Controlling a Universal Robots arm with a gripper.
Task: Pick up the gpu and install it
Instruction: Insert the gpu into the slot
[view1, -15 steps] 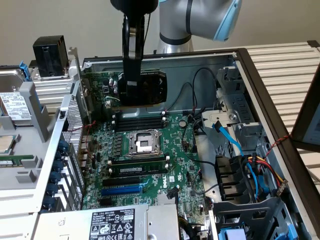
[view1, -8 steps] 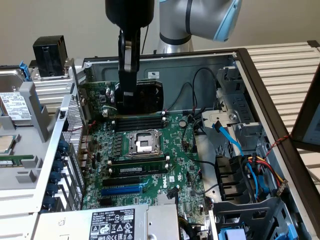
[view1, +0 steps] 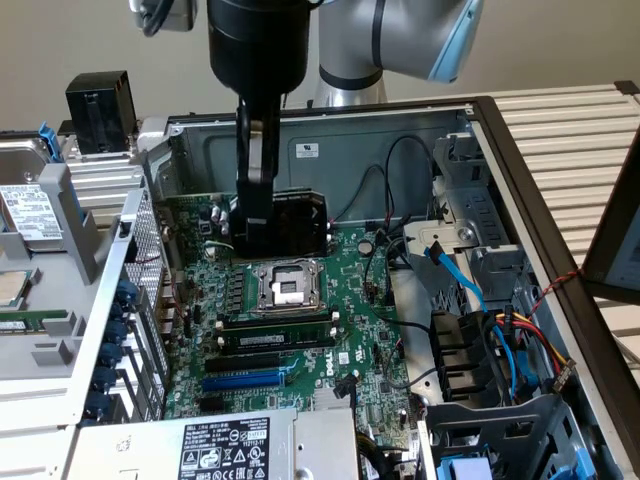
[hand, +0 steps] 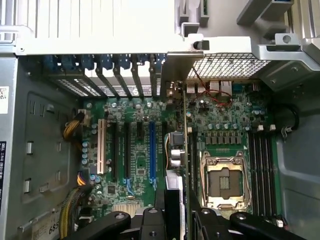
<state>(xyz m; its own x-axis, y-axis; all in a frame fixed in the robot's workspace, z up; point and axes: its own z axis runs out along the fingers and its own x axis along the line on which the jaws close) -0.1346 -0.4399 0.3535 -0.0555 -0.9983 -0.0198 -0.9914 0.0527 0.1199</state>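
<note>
Inside the open computer case (view1: 330, 150) we see the jaws clamped on the gpu (hand: 184, 140), which hangs on edge well above the board, to the CPU side of the blue slot (hand: 152, 150), its long axis parallel to that slot and its silver bracket (hand: 173, 82) toward the slot's rear end.
</note>
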